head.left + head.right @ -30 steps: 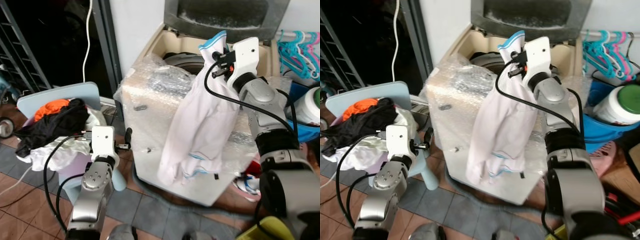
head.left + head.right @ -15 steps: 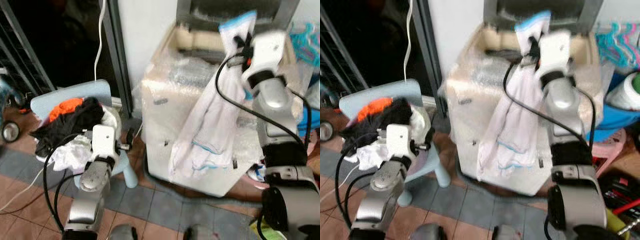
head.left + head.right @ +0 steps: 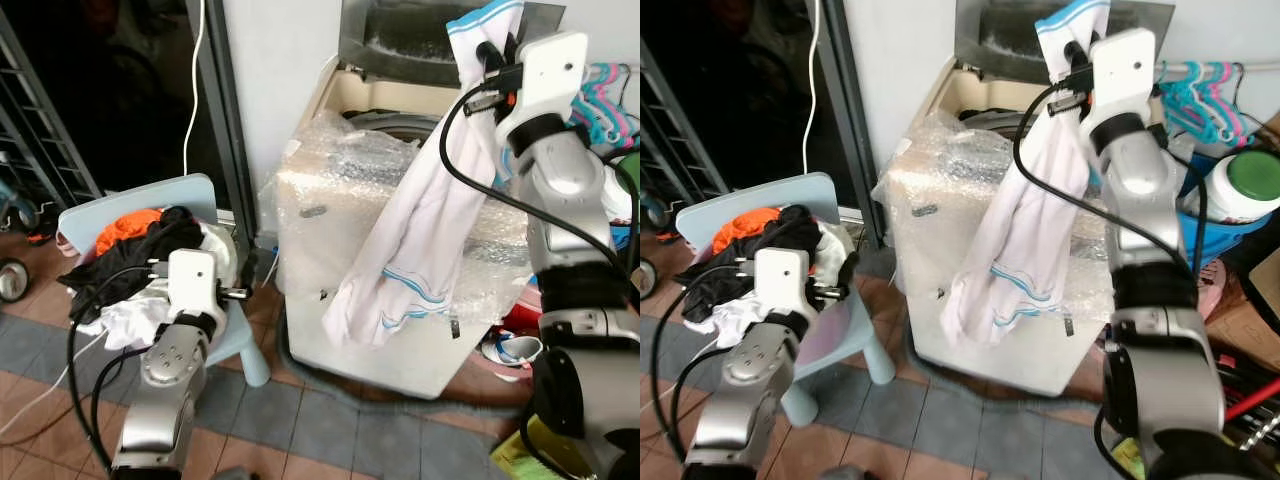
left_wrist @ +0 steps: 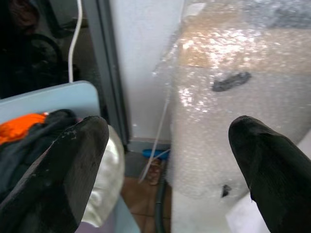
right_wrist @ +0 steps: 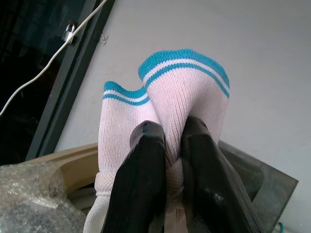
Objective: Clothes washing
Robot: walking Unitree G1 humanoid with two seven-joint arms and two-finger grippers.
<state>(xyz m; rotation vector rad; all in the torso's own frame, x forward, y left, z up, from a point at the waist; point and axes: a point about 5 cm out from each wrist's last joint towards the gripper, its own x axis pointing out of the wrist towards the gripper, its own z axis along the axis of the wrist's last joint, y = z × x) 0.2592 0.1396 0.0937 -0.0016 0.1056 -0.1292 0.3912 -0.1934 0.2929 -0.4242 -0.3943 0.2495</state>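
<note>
Right claw (image 3: 492, 52) risen, pinching ribbed white shirt (image 3: 425, 230) above bubble-wrapped washer (image 3: 330, 250).

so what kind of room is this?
Likely a home laundry corner: a top-loading washer in bubble wrap, lid open, a chair piled with clothes, and hangers on a rail. The right claw holds a white shirt up over the washer.

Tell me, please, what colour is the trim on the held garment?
Turquoise stripes on the white garment, clearest in the right wrist view.
</note>
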